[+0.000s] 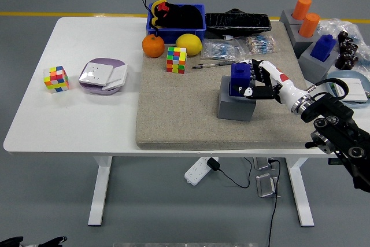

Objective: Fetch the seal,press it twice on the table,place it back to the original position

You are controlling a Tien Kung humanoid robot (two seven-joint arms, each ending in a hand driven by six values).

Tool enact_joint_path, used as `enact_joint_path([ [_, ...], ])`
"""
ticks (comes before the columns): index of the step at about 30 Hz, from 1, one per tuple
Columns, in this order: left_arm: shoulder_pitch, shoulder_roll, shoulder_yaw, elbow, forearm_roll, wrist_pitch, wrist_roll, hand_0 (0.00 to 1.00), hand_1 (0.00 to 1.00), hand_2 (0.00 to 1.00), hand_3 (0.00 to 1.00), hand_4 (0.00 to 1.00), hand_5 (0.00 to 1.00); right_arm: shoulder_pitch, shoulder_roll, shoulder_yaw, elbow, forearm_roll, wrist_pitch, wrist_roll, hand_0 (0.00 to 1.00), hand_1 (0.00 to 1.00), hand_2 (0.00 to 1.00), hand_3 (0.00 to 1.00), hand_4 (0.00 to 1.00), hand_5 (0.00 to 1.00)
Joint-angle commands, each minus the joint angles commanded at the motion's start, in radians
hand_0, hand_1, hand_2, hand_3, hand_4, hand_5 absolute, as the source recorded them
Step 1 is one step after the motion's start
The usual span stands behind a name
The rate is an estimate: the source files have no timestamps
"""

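Observation:
The blue seal (pixel 239 75) stands on its grey block holder (pixel 236 108) at the right middle of the tan mat (pixel 173 114). My right hand (pixel 257 85) reaches in from the right, and its white and black fingers are curled around the seal's right side. The seal sits low against the top of the block. Only a dark sliver of my left arm (pixel 29 240) shows at the bottom left corner, far below the table.
On the mat lie a colour cube (pixel 176 59), an orange (pixel 153 45), a lemon (pixel 189 44) and a pen (pixel 211 65). A blue bin (pixel 176 27) stands behind. Two orange seals (pixel 309 24) and a second blue seal (pixel 324 45) stand at the right. Another cube (pixel 56 78) and a purple case (pixel 103 76) are at the left.

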Motion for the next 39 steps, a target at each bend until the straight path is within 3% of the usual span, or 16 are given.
enact_joint_path([
  [29,-0.001,-0.002,0.004,0.0,-0.004,-0.001,-0.002,0.814,0.786,0.764,0.802,0.691,0.416,0.001,0.004,-0.006,-0.011,-0.006,0.005,-0.001,0.546,0.426,0.433,0.463,0.705,0.002],
  [39,0.0,-0.002,0.004,0.0,-0.004,-0.002,-0.002,0.814,0.786,0.764,0.803,0.692,0.416,0.001,0.003,-0.004,-0.009,-0.007,0.017,0.001,0.58,0.469,0.486,0.519,0.737,0.002],
])
